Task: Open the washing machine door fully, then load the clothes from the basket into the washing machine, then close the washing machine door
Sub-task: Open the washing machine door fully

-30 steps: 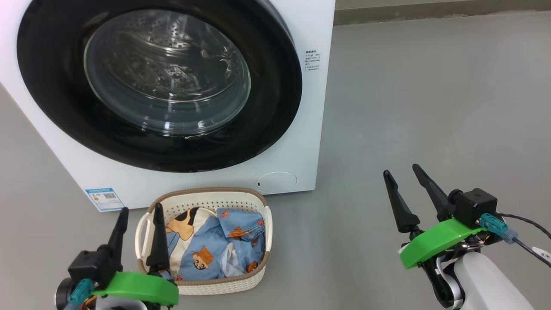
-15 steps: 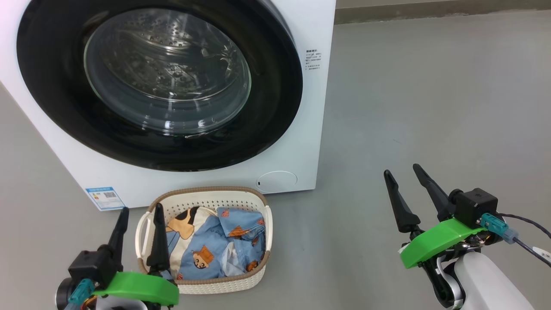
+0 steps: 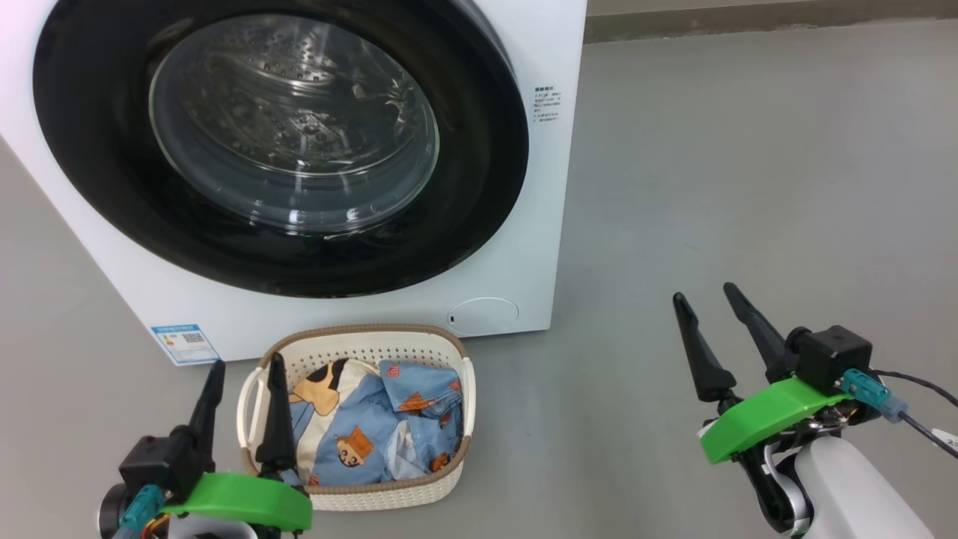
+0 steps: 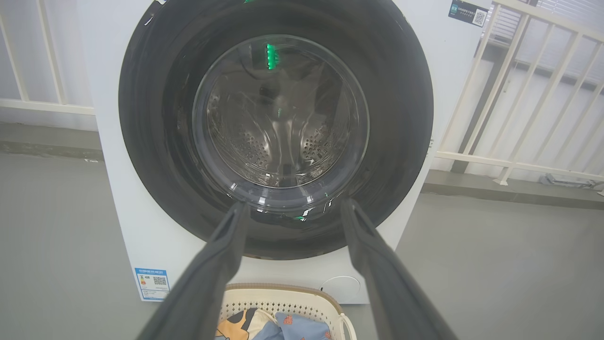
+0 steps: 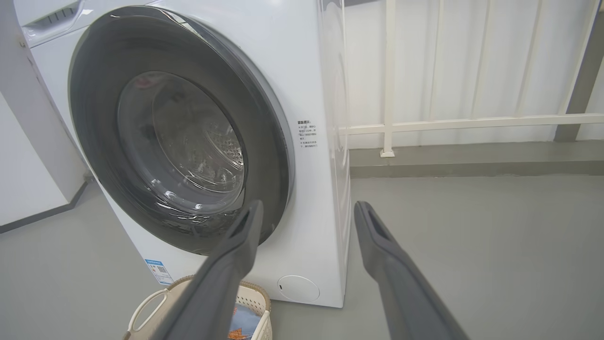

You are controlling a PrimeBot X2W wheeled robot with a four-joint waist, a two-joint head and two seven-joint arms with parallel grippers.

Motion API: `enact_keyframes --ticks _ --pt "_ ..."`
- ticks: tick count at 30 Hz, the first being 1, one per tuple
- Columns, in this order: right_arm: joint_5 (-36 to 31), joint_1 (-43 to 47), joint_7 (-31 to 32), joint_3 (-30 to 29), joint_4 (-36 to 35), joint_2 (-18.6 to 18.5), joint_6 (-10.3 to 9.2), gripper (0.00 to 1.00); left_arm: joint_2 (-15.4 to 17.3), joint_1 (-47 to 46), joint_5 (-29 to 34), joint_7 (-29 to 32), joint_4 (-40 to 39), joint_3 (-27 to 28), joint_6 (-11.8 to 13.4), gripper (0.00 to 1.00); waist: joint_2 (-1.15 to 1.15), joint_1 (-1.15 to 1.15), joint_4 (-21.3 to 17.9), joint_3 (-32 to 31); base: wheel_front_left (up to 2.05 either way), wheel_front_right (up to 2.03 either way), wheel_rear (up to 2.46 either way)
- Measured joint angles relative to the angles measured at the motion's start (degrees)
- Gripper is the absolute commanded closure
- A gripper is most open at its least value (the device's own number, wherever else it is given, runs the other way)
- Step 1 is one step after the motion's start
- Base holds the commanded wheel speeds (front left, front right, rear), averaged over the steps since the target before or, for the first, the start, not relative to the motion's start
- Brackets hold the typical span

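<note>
The white washing machine point(image 3: 524, 45) stands ahead with its round black-rimmed door point(image 3: 479, 142) shut against the front; the steel drum shows through the glass. On the floor right before it sits the cream basket point(image 3: 359, 346), holding the light blue printed clothes point(image 3: 374, 434). My left gripper point(image 3: 247, 363) is open at the basket's left end, one finger over its rim. My right gripper point(image 3: 703, 293) is open above bare floor, well right of the machine. The left wrist view faces the door point(image 4: 396, 118) square on; the right wrist view sees the door point(image 5: 94, 85) from the right.
Grey floor point(image 3: 748, 187) spreads to the right of the machine. A white railing point(image 5: 462, 123) and a low kerb run behind it. A blue label sticker point(image 3: 183, 343) marks the machine's lower left front, and a round service cap point(image 3: 483, 314) its lower right.
The head view has shifted very slightly, so everything sits a few pixels further right. Both grippers stay open and hold their places.
</note>
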Motion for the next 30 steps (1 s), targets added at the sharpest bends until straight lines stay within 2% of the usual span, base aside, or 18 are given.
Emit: enact_keyframes --ticks 19,20,21,23,27,30 --pt "0.2 -2.0 0.0 -5.2 0.1 -0.5 0.00 0.00 -0.4 -0.1 0.0 0.0 -0.3 -0.5 0.0 0.00 0.00 0.00 0.7 2.8 0.00 0.00 0.00" --pt "0.6 -2.8 0.0 -5.4 0.1 -0.6 0.00 0.13 -0.4 -0.2 0.0 0.0 -0.5 -0.6 0.0 0.00 0.00 0.00 0.7 3.1 0.00 0.00 0.00" --pt "1.1 -3.5 0.0 -5.5 0.1 -0.7 0.00 0.51 -0.4 -0.4 0.0 0.0 -0.7 -0.6 0.0 0.00 0.00 0.00 0.8 3.5 0.00 0.00 0.00" --pt "2.5 -4.5 0.0 -6.1 0.2 -1.1 0.00 1.00 -0.5 -1.1 0.0 0.0 -1.1 -0.6 0.0 0.00 0.00 0.00 1.0 4.1 0.00 0.00 0.00" --pt "7.0 -6.8 0.0 -6.5 0.8 -2.5 0.00 1.00 -0.8 -2.4 0.0 0.0 -2.3 -0.5 0.0 0.00 0.00 0.00 1.6 5.7 0.00 0.00 0.00" --pt "13.8 -9.2 0.0 -6.6 1.3 -3.1 0.00 1.00 -0.9 -2.5 0.0 0.0 -3.7 -0.3 0.0 0.00 0.00 0.00 2.0 7.0 0.00 0.00 0.00"
